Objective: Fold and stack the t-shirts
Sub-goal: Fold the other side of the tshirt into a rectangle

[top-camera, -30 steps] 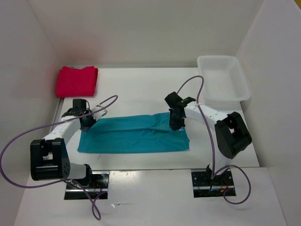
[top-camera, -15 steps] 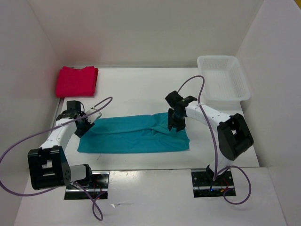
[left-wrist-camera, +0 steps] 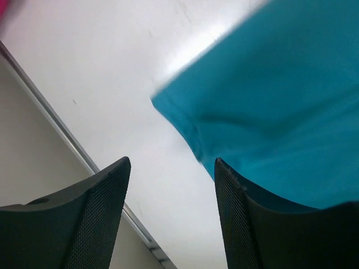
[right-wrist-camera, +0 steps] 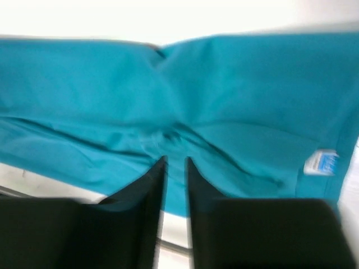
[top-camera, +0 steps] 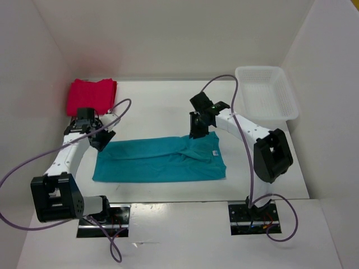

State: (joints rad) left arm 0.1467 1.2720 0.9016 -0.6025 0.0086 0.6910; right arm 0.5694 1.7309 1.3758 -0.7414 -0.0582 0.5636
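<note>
Top external view gives us the teal t-shirt point(top-camera: 160, 159) lying flat in the middle as a long folded band between the arms, likely so each arm can work one end, with the folded red pile point(top-camera: 91, 95) parked far-left, our guess for the stack spot. Left gripper point(left-wrist-camera: 171, 162) hovers by the band's far-left corner, fingers spread wide and empty; right gripper point(right-wrist-camera: 175, 159) hangs over its far edge nearer the right end, fingers almost together with a thin gap, pinching nothing. Long axis runs left-right, and the neck label point(right-wrist-camera: 322, 162) at the right end suggests the collar points right.
</note>
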